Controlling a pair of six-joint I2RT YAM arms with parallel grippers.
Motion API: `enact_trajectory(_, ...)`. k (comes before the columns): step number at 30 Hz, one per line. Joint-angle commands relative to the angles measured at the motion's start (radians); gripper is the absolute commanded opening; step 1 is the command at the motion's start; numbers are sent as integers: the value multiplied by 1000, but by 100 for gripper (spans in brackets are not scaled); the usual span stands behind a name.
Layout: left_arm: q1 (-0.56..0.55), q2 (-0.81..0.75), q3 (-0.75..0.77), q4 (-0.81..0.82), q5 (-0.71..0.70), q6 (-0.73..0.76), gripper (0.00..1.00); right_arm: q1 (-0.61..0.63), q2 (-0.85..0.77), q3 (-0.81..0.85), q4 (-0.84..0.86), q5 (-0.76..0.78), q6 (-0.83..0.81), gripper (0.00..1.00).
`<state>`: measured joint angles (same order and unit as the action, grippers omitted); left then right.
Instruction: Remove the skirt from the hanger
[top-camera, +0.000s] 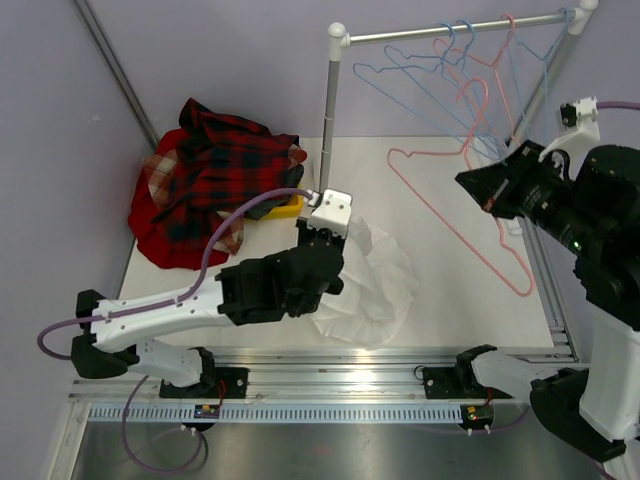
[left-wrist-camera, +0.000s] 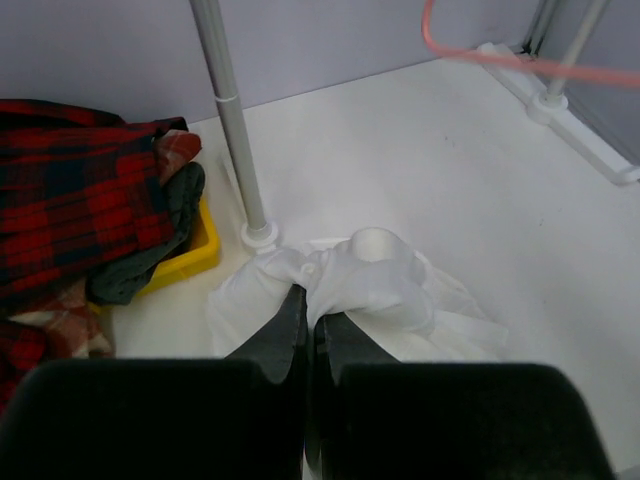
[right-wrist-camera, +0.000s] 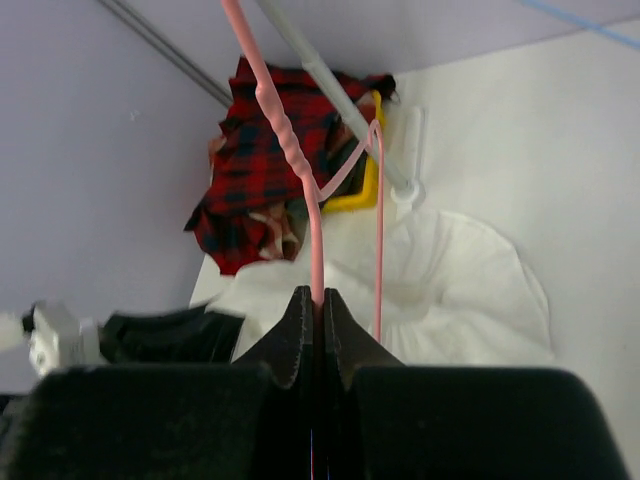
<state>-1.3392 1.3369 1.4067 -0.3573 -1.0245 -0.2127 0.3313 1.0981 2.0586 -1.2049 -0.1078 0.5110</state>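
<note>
Skirt (top-camera: 375, 285) by pole (top-camera: 330, 120) looks off hanger (right-wrist-camera: 315, 250); left jaws pinch skirt, right jaws clamp hanger; next, release.

Lab test cell is suggested — alu rail (top-camera: 330, 412) w/ arm bases (top-camera: 205, 378) bolted on, white table (top-camera: 440, 240) enclosed by bare walls (top-camera: 250, 60).

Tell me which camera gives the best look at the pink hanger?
The top external view: the whole pink hanger shows there, bare, above the table. The right wrist view shows only wire pinched in the right gripper; the left wrist view catches just a curved bit.
</note>
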Motion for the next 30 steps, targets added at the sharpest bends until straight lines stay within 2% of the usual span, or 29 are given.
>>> enact_trajectory(1, -20, -125, -14, -182, -138, -85, 0, -3, 158, 90, 132, 42, -45, 0)
enact_trajectory(3, -3, -206, -29, -215, -186, -54, 0, -5, 219, 141, 171, 51, -60, 0)
enact_trajectory(8, 106, -291, 6, -169, -88, 128, 0, -3, 417, 244, 292, 89, -81, 0)
enact_trajectory(11, 219, -271, 106, -152, -7, 257, 0, -5, 520, 308, 355, 135, -97, 0)
enact_trajectory(12, 291, -257, 182, -152, 56, 281, 0, -5, 546, 327, 370, 152, -100, 0)
enact_trajectory(15, 414, -177, 352, -154, 154, 361, 0, -15, 662, 362, 452, 155, -103, 0)
enact_trajectory(18, 481, -75, 500, -152, 213, 430, 0, -17, 726, 414, 464, 145, -100, 0)
enact_trajectory(19, 497, -49, 594, -144, 222, 470, 0, -17, 749, 411, 470, 137, -97, 0)
enact_trajectory(22, 549, 66, 730, -152, 248, 519, 0, -18, 727, 364, 528, 112, -83, 0)
enact_trajectory(23, 560, 86, 803, -157, 256, 527, 0, -20, 706, 298, 556, 112, -71, 0)
enact_trajectory(28, 584, 134, 839, -50, 270, 619, 0, -20, 626, 256, 578, 53, -37, 0)
enact_trajectory(30, 633, 163, 876, -28, 297, 642, 0, -20, 600, 256, 581, 45, -37, 0)
